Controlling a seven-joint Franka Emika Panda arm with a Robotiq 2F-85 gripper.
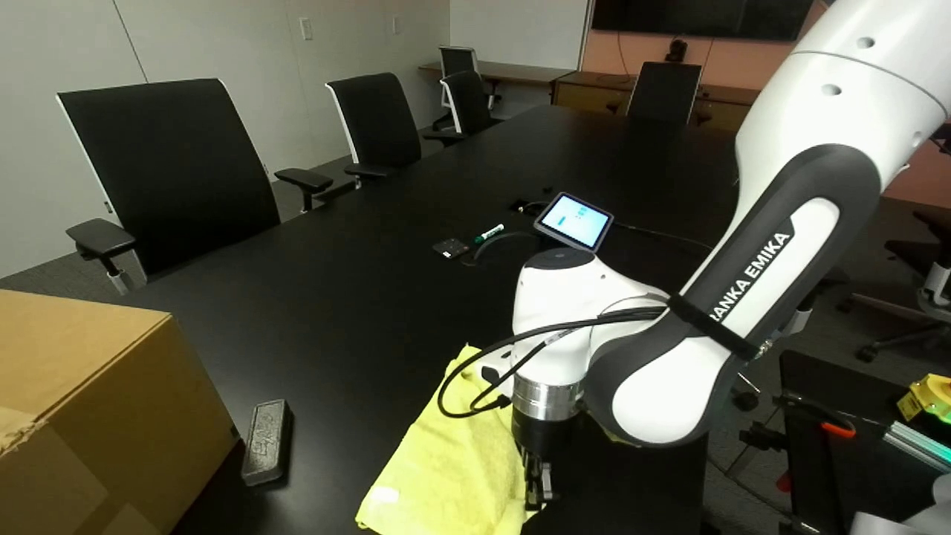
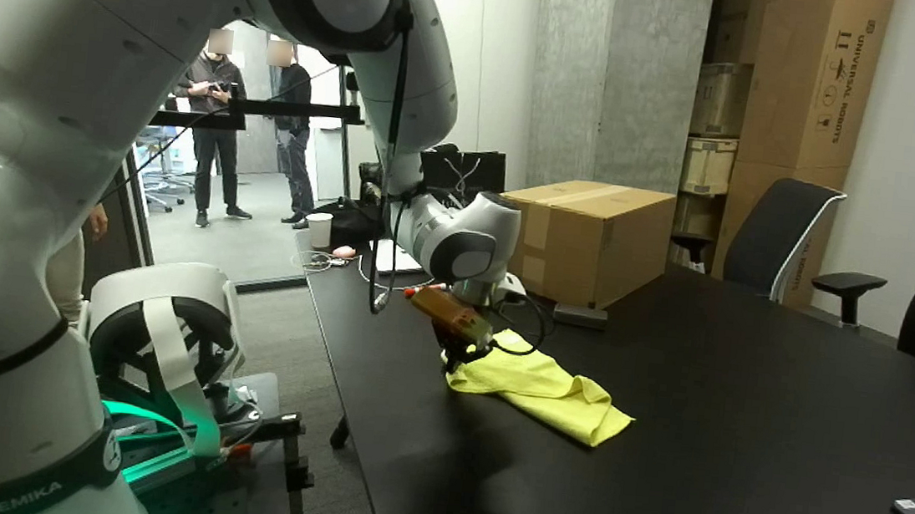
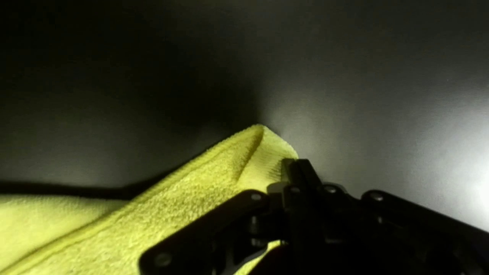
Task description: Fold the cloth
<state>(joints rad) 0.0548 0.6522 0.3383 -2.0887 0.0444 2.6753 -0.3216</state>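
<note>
The black two-fingered claw (image 3: pixel 298 165) pinches an edge of the bright-yellow, soft fabric cloth (image 3: pixel 191 202), which spreads beside it over the flat black tabletop (image 3: pixel 363 95), so a hasty lift could slip that seemingly shallow hold or drag underlying layers.

Cloth (image 2: pixel 554 390), box (image 2: pixel 576 247) on black table (image 2: pixel 708 449)

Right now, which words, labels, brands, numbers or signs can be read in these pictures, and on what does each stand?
"RANKA EMIKA", its start hidden: robot arm.
"EMIKA", letters before it unclear: arm's lower section.
"UNIVERSAL ROBOTS", beside small printed symbols: tall carton.
"EXPO", probably, but blurred: dark eraser.
Too small or blurred to read: tablet screen, green marker, flat dark device, yellow object.
</note>
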